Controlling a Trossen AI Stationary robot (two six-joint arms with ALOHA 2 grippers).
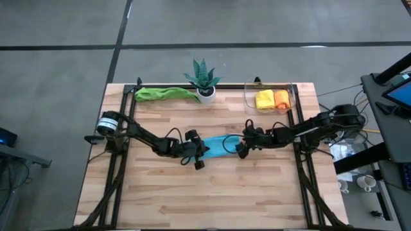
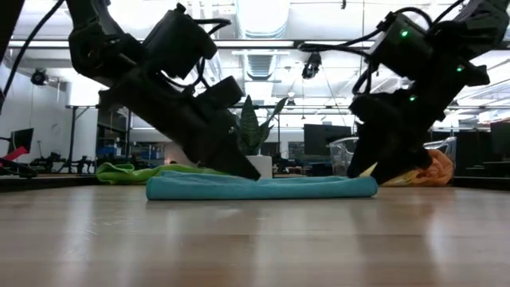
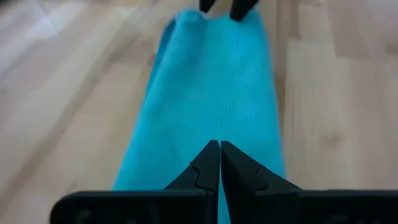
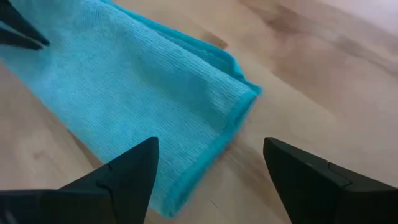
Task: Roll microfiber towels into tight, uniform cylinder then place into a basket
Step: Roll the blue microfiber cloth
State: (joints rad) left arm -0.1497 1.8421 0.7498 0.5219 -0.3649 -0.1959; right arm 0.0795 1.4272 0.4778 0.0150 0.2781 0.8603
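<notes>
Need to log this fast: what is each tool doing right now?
Left tool: shut, at one end of the blue towel.
Right tool: open, empty.

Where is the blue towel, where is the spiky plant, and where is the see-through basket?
blue towel [image 1: 218,145]: high view, middle of the folded cloth between the two grippers.
spiky plant [image 1: 203,76]: high view, centre of its green leaves.
see-through basket [image 1: 248,97]: high view, its left wall beside the yellow roll.

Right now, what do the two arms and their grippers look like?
Both arms are dark, nearly black, jointed links with black cables looping alongside. The left arm has a round silver-and-black motor housing at its base. The right arm shows small green lights on its wrist in the low view. The left gripper and right gripper each have two flat, pointed black fingers.
</notes>
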